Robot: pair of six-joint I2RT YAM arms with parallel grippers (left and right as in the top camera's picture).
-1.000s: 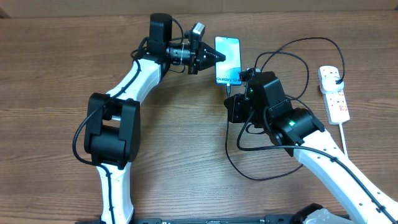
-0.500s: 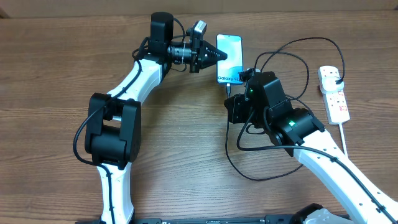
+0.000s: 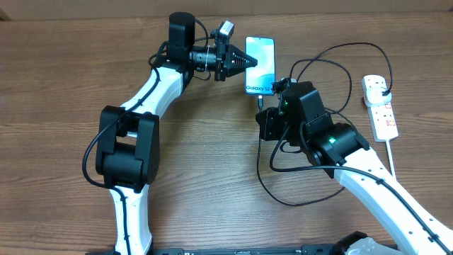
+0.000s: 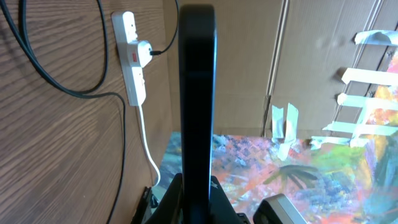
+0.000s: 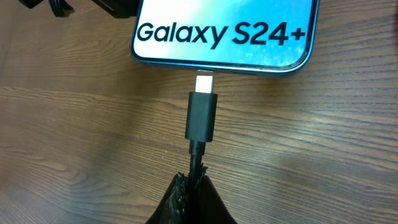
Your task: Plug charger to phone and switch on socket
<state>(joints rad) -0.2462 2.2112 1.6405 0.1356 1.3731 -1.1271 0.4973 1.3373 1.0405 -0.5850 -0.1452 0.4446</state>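
My left gripper (image 3: pixel 243 62) is shut on the phone (image 3: pixel 260 65), gripping its left long edge. In the left wrist view the phone (image 4: pixel 198 93) shows edge-on, rising from between the jaws. My right gripper (image 3: pixel 265 108) is shut on the charger cable just behind its black connector (image 5: pixel 201 115). The connector's metal tip is just short of the bottom edge of the phone (image 5: pixel 224 31), with all of the metal showing. The charger cable (image 3: pixel 333 53) loops right to the white socket (image 3: pixel 380 106), which also shows in the left wrist view (image 4: pixel 134 59).
The socket's thick white cord (image 3: pixel 391 152) runs toward the table's front right. Slack black cable (image 3: pixel 272 188) loops under my right arm. Cardboard walls (image 4: pixel 249 62) and a colourful sheet (image 4: pixel 298 168) lie beyond the table edge.
My left gripper and the phone have shifted very slightly toward the far edge. The right arm and connector have stayed in place.
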